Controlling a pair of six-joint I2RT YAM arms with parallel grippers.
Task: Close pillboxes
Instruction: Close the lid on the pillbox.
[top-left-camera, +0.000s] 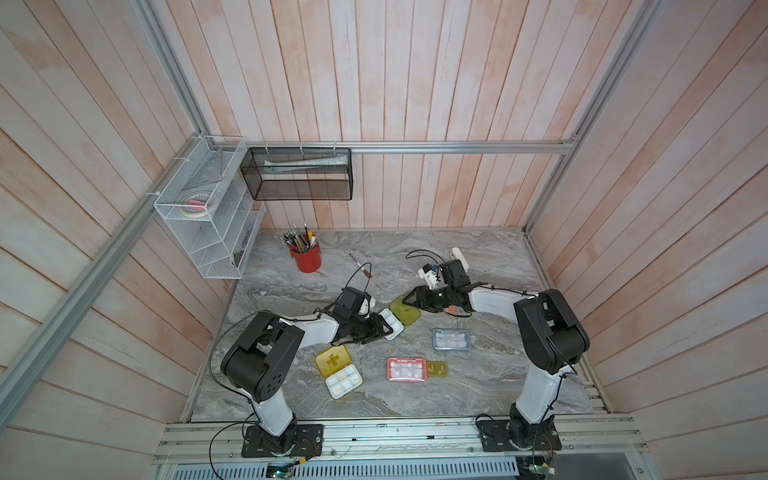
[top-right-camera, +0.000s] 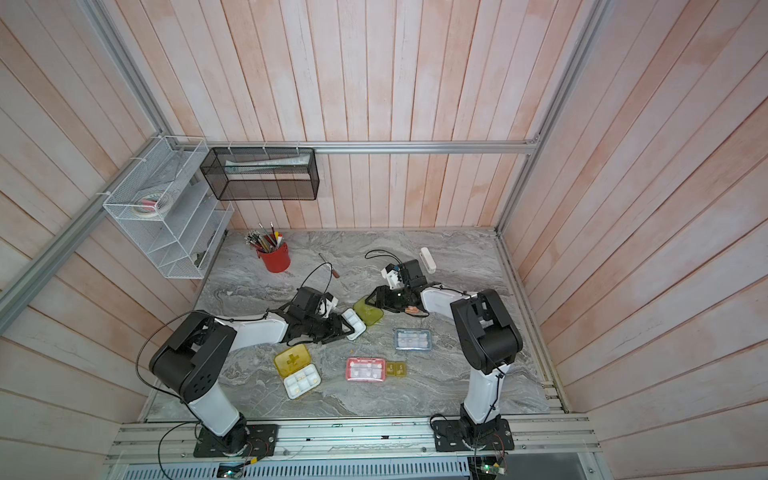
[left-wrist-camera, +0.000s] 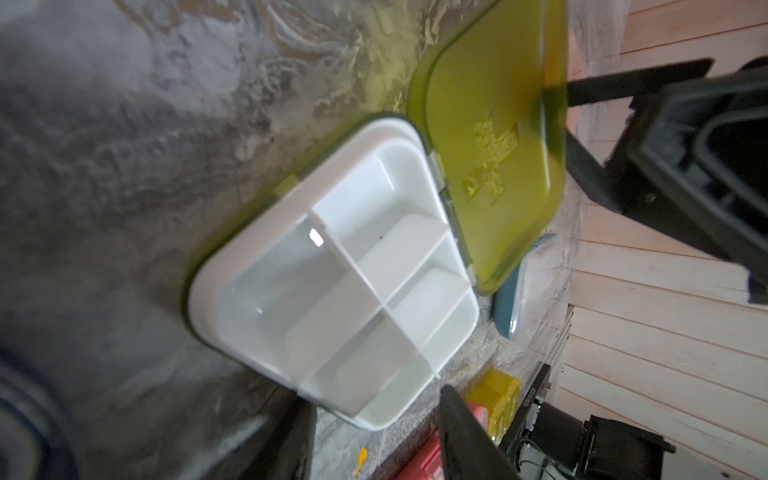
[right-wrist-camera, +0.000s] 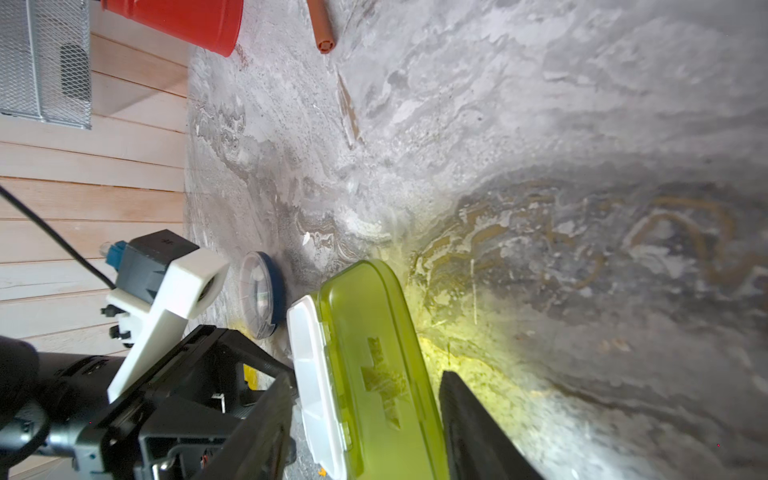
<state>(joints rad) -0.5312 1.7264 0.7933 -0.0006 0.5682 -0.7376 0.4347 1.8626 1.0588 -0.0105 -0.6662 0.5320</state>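
Lime-green pillbox (top-left-camera: 397, 320) on bench (top-left-camera: 498, 374), robot-ward of red cup (top-left-camera: 306, 259) and toward the right-arm side of it; open, no pills seen in white tray (left-wrist-camera: 332, 291); lid (left-wrist-camera: 490, 124) part-raised on its hinge.

L end effector (top-left-camera: 385, 330): jaws apart astride tray's near end; clamped or not, cannot tell. R end effector (top-left-camera: 409, 306): jaws apart at lid's free edge; grip vs. mere contact, cannot tell.

Step judged: swing lid over, press shut.

Risks:
- tray not firmly held, so R push slides whole box across bench instead of folding hinge;
- lid slips off finger and falls open;
- L fingers sit in lid's path, prob. blocking latch.

Yellow pillbox (top-left-camera: 338, 372), further robot-ward of cup, also open; not yet addressed.
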